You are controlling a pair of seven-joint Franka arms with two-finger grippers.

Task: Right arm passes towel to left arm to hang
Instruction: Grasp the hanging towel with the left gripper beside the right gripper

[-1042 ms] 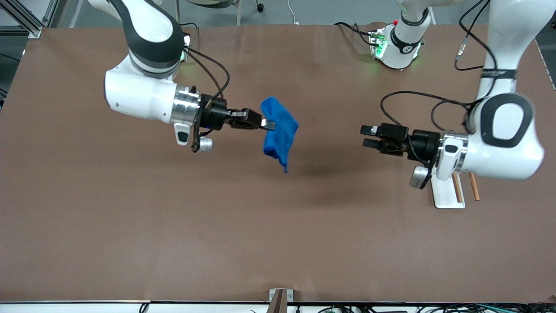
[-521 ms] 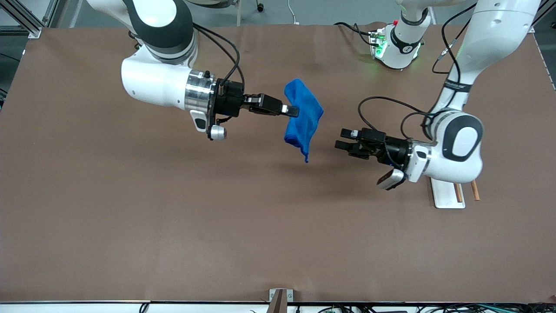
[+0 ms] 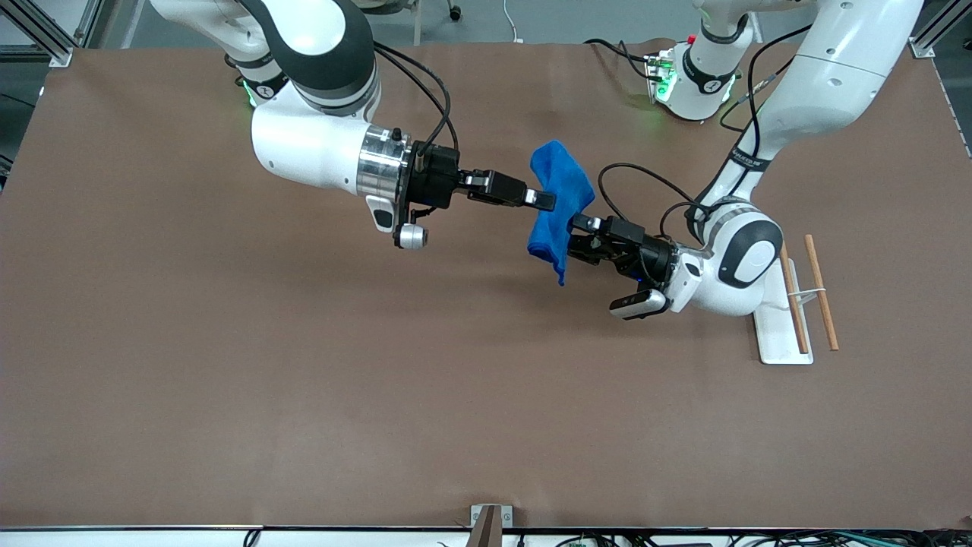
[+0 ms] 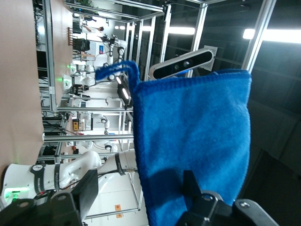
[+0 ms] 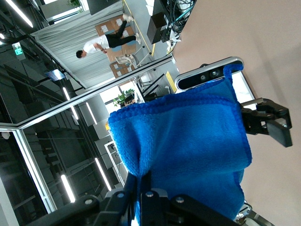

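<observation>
Right gripper (image 3: 548, 202) is clamped on the upper part of the blue towel (image 3: 560, 205), holding it in the air over the middle of the brown table (image 3: 228, 365); the cloth hangs folded below the fingers with a loose corner thread at its bottom. Left gripper (image 3: 579, 235) sits at the towel's lower edge with its fingers apart, one on each side of the cloth in the left wrist view, not yet closed on it. The right wrist view confirms the pinch on the towel (image 5: 188, 155), with the left gripper's fingers (image 5: 270, 123) at the cloth's edge. Progress, as I judge it: pick-up and carry are done and the handover is at the point of contact; left to do are the left arm's grasp, the right arm's release and the hanging on the wooden-rod rack (image 3: 793, 304) near the left arm's end of the table. Versus one second ago: both arms have closed in toward each other, the towel has travelled toward the left arm's end, and the wide gap between the left gripper and the cloth is gone.
</observation>
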